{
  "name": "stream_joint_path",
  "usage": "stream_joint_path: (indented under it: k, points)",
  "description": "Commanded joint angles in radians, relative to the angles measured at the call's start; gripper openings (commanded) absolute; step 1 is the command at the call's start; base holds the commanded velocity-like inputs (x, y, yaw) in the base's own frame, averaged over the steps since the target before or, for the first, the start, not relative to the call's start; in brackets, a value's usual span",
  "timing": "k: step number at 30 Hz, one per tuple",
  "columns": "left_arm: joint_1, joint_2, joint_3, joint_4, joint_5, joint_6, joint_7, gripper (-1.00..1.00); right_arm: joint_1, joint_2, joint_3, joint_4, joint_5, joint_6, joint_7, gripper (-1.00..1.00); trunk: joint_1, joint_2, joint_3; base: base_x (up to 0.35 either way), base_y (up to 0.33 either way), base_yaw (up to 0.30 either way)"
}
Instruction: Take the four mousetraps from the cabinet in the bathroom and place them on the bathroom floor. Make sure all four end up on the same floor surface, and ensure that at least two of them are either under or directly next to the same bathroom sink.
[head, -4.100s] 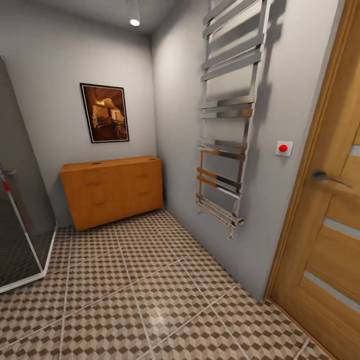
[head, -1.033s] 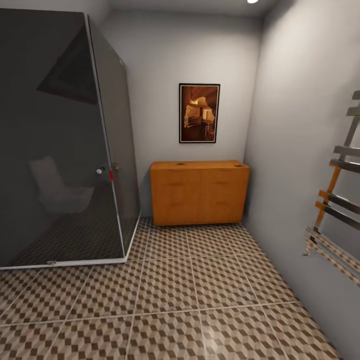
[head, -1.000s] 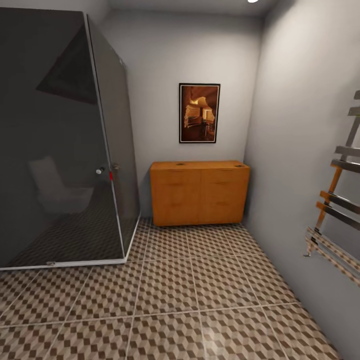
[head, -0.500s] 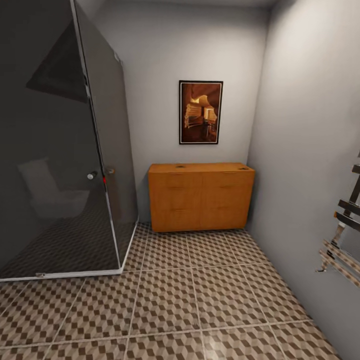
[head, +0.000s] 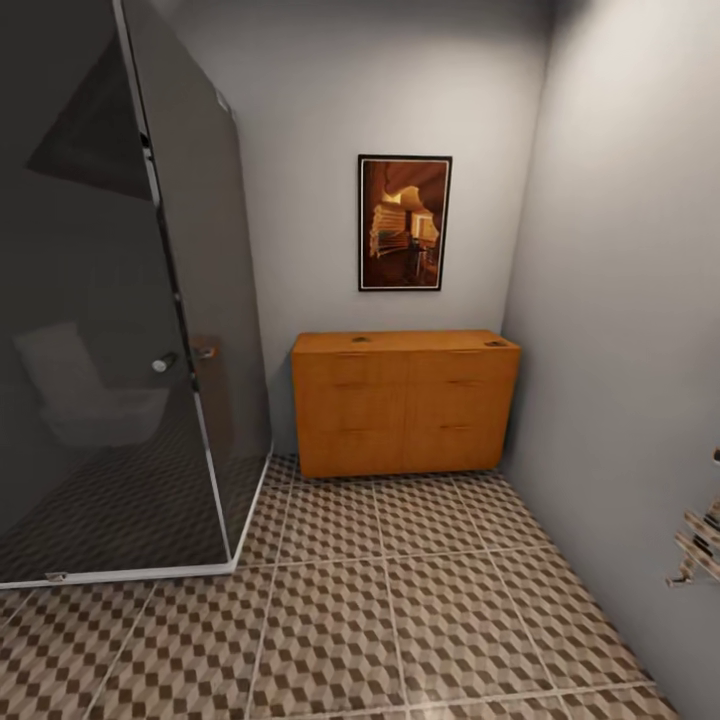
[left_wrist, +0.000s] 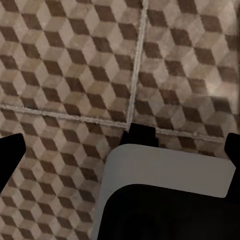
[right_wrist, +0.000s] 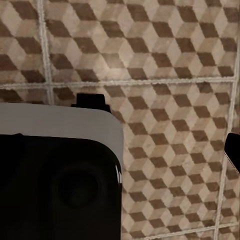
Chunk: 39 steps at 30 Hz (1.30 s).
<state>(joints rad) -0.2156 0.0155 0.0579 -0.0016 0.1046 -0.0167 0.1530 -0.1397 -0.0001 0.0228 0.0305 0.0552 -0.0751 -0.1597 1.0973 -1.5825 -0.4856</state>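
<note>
Head view: the orange-brown cabinet (head: 405, 403) stands against the far wall, ahead of the robot, its drawers shut. Two small flat items rest on its top (head: 361, 340) (head: 495, 343), too small to identify as mousetraps. A framed picture (head: 404, 222) hangs on the wall above it. A dark glass shower stall (head: 110, 320) takes up the robot's left side, its door knob (head: 163, 363) facing the room. The cube-patterned bathroom floor (head: 400, 610) stretches from the cabinet's foot toward the robot, bare along that stretch. At the robot's right, the end of a chrome towel rail (head: 698, 545) pokes in from the grey side wall.

Left wrist view: the camera looks straight down at the tiled floor, where pale grout lines (left_wrist: 136, 80) cross. Dark finger tips of the left gripper (left_wrist: 120, 155) sit at the two side edges, well apart, with nothing between them. A grey-and-black part of the robot (left_wrist: 165, 195) lies below the gripper.

Right wrist view: the same patterned tiles lie beneath the right gripper (right_wrist: 120, 150). One dark finger tip (right_wrist: 232, 150) shows at a side edge; the other is lost against the robot's black body, so whether the jaws are spread cannot be told. A grey-and-black robot part (right_wrist: 60, 170) sits under it.
</note>
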Motion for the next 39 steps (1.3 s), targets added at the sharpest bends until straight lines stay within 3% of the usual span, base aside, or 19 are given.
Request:
stream_joint_path:
  k: [1,18,39]
  points:
    - [-0.001,0.000,0.005,0.000,0.007,-0.002,0.000,1.00,-0.001,0.000,0.002,0.003,0.006,-0.005,-0.004,1.00,0.001,0.000,-0.001,0.324,0.000,0.000]
    - [-0.001,0.000,0.005,0.000,0.007,-0.002,0.000,1.00,-0.001,0.001,0.002,0.003,0.005,-0.005,-0.004,1.00,0.001,0.000,-0.001,0.324,0.000,-0.084]
    - [-0.001,0.000,0.005,0.000,0.008,-0.002,0.000,1.00,-0.001,0.000,0.002,0.003,0.005,-0.003,-0.004,1.00,0.001,0.000,-0.001,0.324,0.000,-0.005]
